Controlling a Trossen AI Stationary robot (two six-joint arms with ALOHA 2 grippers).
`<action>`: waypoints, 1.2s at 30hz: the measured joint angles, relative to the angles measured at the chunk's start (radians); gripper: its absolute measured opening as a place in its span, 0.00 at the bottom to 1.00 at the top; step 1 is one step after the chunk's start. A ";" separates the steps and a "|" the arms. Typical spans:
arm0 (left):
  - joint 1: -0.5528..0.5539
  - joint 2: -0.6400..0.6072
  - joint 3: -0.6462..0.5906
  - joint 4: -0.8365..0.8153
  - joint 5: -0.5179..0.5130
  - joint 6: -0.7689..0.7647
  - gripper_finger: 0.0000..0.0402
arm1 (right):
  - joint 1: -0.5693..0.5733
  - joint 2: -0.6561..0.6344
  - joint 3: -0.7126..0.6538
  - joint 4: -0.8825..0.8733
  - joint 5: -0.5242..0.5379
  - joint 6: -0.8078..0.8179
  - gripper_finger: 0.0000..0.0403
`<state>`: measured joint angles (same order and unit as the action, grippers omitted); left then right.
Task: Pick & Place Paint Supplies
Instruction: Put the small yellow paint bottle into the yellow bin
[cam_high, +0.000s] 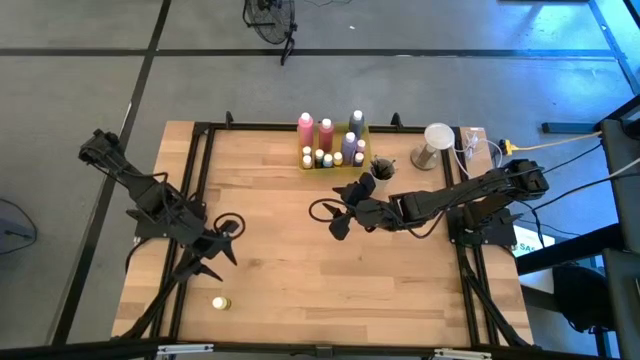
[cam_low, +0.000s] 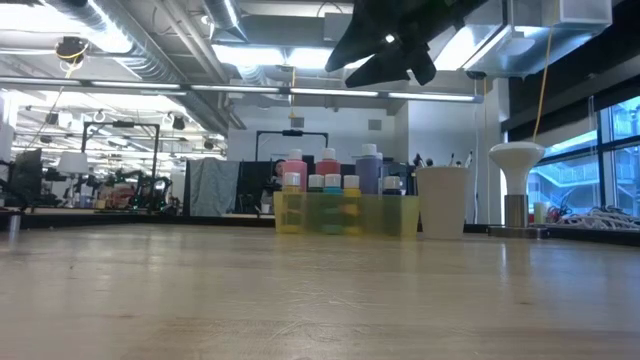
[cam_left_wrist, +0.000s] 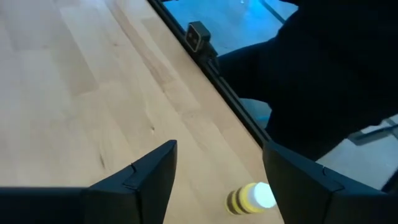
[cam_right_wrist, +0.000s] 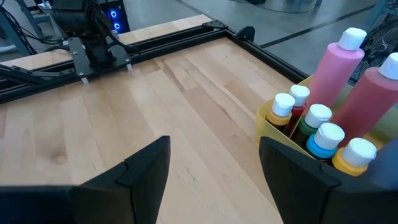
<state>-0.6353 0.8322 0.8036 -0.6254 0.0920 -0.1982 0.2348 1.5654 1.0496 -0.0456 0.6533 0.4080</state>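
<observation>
**Both sets of fingers spread and empty; one small bottle loose on worktop**

Left gripper (cam_high: 218, 262) raised over the left-front part of the worktop (cam_high: 300, 260). Fingers (cam_left_wrist: 146, 177) spread, holding nothing. Small yellow bottle with pale cap (cam_left_wrist: 250, 198) lying on its side just ahead of the fingertips, nearer one finger than the other, not touching either. Same bottle in the high view (cam_high: 220, 302) near the front-left edge, close to the black frame rail (cam_left_wrist: 217, 81).

Right gripper (cam_high: 342, 212) raised above mid-worktop, clear of the surface in the low view (cam_low: 385, 45). Fingers (cam_right_wrist: 146, 165) spread, nothing between them. Translucent yellow tray (cam_right_wrist: 273, 121) just beyond and to one side of the fingertips, not touching. In the tray, upright: two tall pink bottles (cam_right_wrist: 336, 65), a purple bottle (cam_high: 349, 146), several small pale-capped bottles (cam_right_wrist: 283, 106), one with blue paint (cam_right_wrist: 324, 142). Tray at the back-centre edge of the worktop in the high view (cam_high: 334, 164).

Grey-beige cup (cam_low: 442, 200) just beside the tray; paintbrushes standing in it. White lamp-like stand (cam_high: 436, 140) past the cup, at the back-right corner.
</observation>
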 joint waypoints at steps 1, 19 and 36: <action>0.000 0.000 0.000 0.000 -0.010 0.005 0.59 | 0.000 0.000 0.000 0.000 0.000 0.000 0.62; 0.000 0.000 0.000 -0.010 -0.049 -0.001 0.79 | 0.000 0.000 0.000 -0.003 0.000 0.000 0.62; -0.001 0.005 0.000 -0.153 -0.068 -0.062 0.79 | 0.000 0.000 0.000 -0.003 0.023 -0.001 0.62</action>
<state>-0.6361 0.8369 0.8036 -0.7781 0.0245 -0.2601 0.2344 1.5654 1.0496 -0.0486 0.6764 0.4070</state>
